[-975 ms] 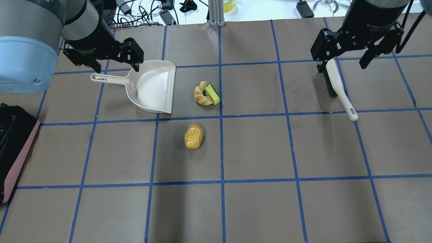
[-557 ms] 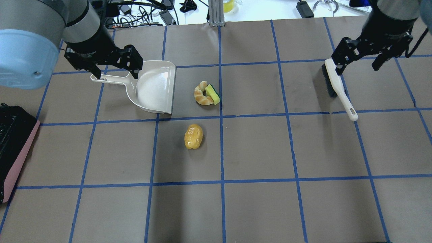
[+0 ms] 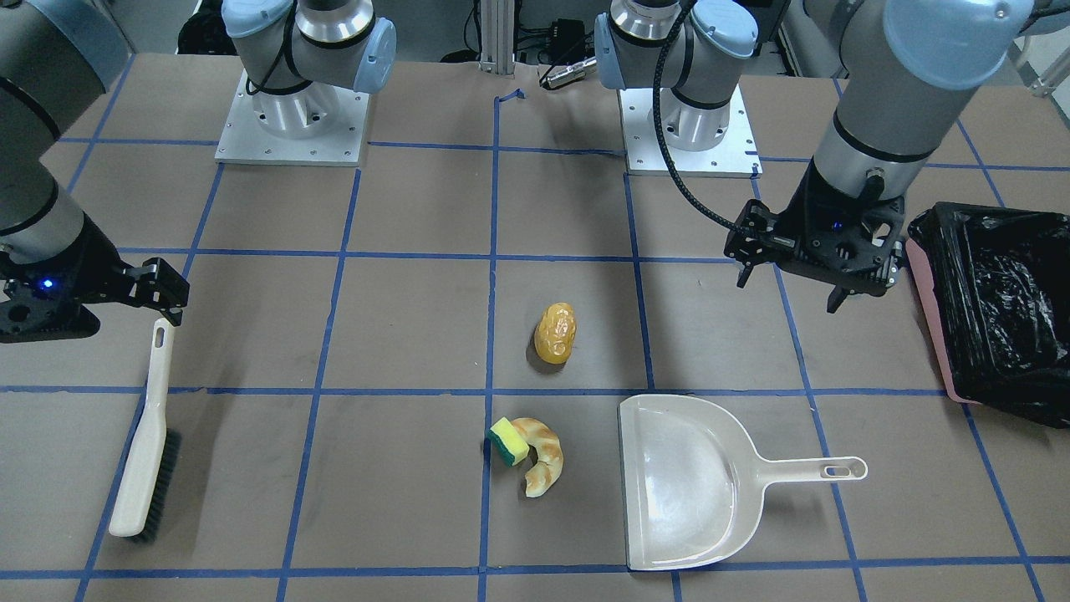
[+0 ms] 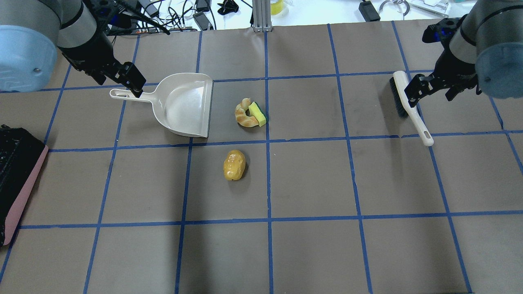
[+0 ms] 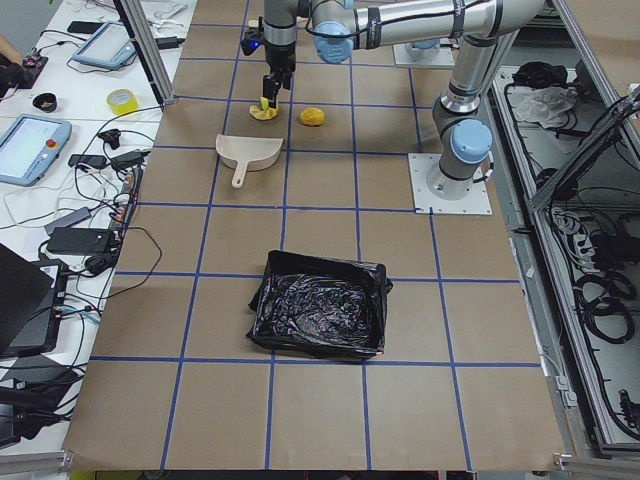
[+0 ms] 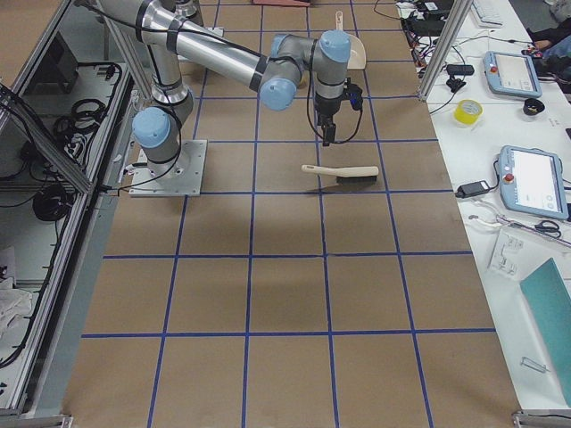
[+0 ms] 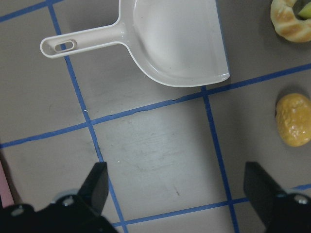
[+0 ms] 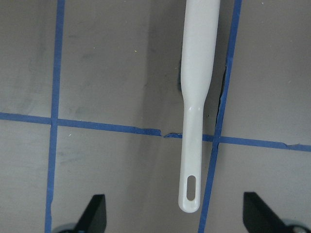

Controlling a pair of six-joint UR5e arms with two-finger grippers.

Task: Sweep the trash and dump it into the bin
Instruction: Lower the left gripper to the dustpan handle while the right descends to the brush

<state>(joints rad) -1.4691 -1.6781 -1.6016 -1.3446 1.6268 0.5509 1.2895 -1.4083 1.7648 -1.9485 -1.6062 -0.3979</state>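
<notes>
The trash lies mid-table: a potato-like lump (image 4: 234, 165) and a croissant (image 4: 244, 116) with a yellow-green sponge (image 4: 258, 114) leaning on it. The cream dustpan (image 4: 184, 105) lies empty to their left. The cream brush (image 4: 410, 107) lies at the right. My left gripper (image 4: 122, 79) hovers open and empty near the dustpan's handle; in the left wrist view (image 7: 180, 194) it is over bare table. My right gripper (image 4: 433, 92) hovers open above the brush handle, whose end (image 8: 190, 189) shows between the fingers. The pink bin (image 3: 995, 309) with a black bag stands at the left edge.
The bin also shows at the left edge of the overhead view (image 4: 16, 179). Blue tape lines grid the brown table. Cables and devices lie beyond the far edge (image 4: 184, 12). A metal post (image 4: 261, 16) stands at the far middle.
Both grippers have moved outward: the left, turning, toward the dustpan's handle end, the right rightward and down over the brush handle. The trash, dustpan and brush have not moved.
</notes>
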